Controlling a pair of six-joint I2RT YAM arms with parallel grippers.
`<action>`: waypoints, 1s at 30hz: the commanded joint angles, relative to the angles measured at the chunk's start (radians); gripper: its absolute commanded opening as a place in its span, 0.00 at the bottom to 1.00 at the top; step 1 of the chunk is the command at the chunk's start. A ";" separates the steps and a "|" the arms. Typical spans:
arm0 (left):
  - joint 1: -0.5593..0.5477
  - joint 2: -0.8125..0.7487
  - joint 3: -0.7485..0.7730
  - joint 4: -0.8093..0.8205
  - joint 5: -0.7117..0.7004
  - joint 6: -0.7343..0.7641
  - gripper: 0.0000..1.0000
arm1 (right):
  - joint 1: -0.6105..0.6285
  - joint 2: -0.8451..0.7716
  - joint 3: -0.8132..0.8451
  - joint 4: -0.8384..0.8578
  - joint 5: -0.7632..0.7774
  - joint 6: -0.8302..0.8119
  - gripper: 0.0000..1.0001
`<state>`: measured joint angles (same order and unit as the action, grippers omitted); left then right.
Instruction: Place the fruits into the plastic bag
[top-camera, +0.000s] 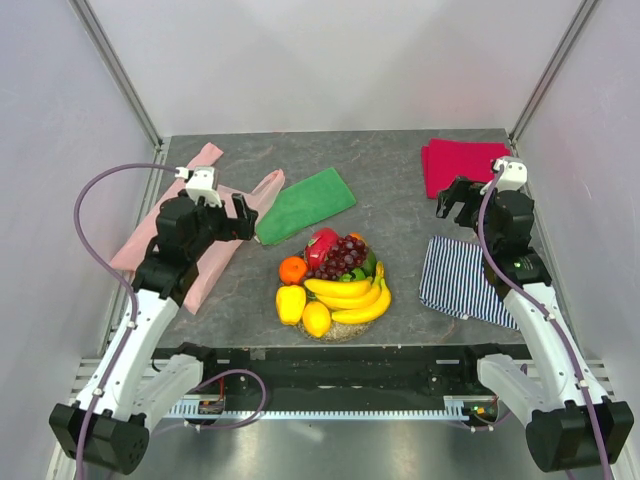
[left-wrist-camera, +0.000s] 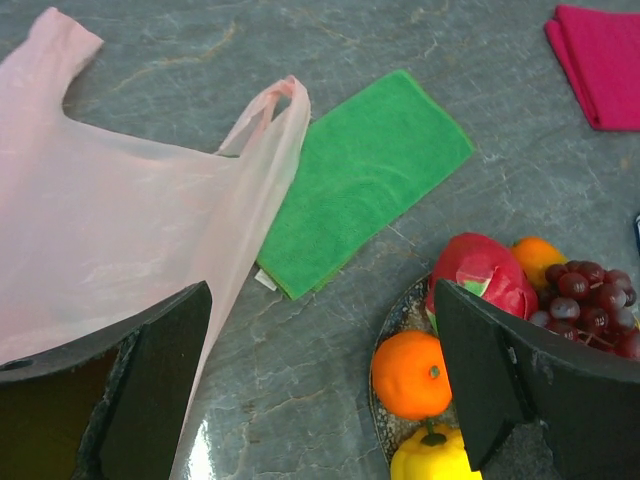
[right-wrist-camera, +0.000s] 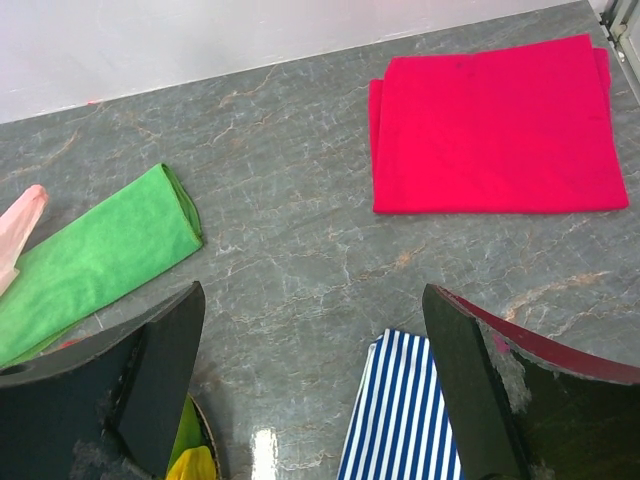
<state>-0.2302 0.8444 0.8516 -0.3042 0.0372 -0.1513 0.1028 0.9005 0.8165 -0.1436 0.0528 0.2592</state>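
Left gripper (top-camera: 225, 212) hangs above the table with its jaws spread wide and nothing between them. In the wrist view its left finger (left-wrist-camera: 150, 385) sits over the near edge of the plastic bag (left-wrist-camera: 110, 230). The right finger overlaps the red fruit (left-wrist-camera: 480, 275) and the edge of the plate (left-wrist-camera: 385, 320).

Bag: lies flat and crinkled on the left side of the table, mouth closed. Both loop handles point away from the arm bases. The nearer handle (left-wrist-camera: 275, 110) touches the green cloth (left-wrist-camera: 365, 180).

Fruits: all piled on the plate at centre-front, to the right of this gripper and apart from the bag. The pile holds the orange (top-camera: 292, 270), grapes (top-camera: 343, 257), banana bunch (top-camera: 350, 295) and two yellow pieces (top-camera: 290, 303). None is in the bag.

Right gripper (top-camera: 458, 205): also wide open and holding nothing. It hovers between the red cloth (top-camera: 463, 163) and the striped cloth (top-camera: 465, 280). The fruit pile lies to its left, well apart.

Judgement: the step in hand is getting the bag open. Pinch one film layer only, at a handle or the mouth rim, then lift so the mouth gapes toward the plate. A grip through both layers would keep it shut. Thin film will likely slip or drag, so come down squarely and close fully before lifting. Keep off the green cloth when taking the nearer handle.
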 joint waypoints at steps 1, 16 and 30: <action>0.003 0.054 0.055 0.027 0.060 0.071 0.98 | 0.002 0.000 0.013 0.033 -0.019 0.020 0.98; -0.090 0.579 0.291 -0.154 -0.286 0.236 0.93 | 0.002 0.054 0.062 0.013 -0.157 0.077 0.98; -0.024 0.754 0.282 -0.170 -0.175 0.239 0.85 | 0.002 0.095 0.042 0.050 -0.240 0.117 0.98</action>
<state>-0.2512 1.5440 1.1187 -0.4633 -0.1535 0.0467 0.1028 0.9947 0.8352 -0.1452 -0.1535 0.3538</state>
